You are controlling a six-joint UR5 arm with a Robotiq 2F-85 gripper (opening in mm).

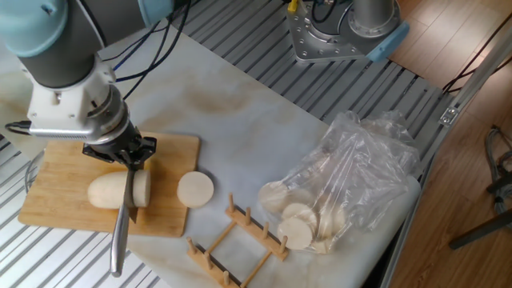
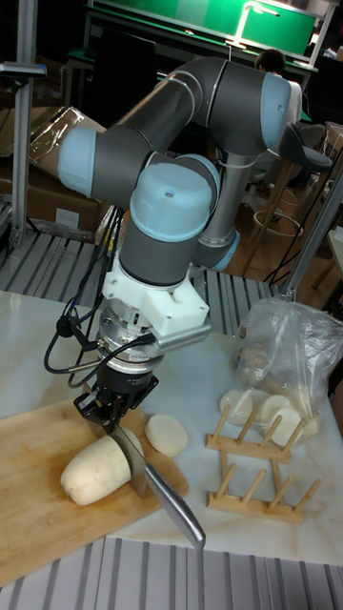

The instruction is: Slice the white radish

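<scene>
Marbled bench (image 1: pixel 240 104) is carrying a cutting board (image 1: pixel 56 188). White radish (image 1: pixel 118 190) is lying directly beneath the end effector (image 1: pixel 122 156), long axis running left-right across the blade. End effector is clamping a knife (image 1: pixel 122 228), edge biting near the radish's right end; cut slice (image 1: pixel 194 190) resting just right.
</scene>
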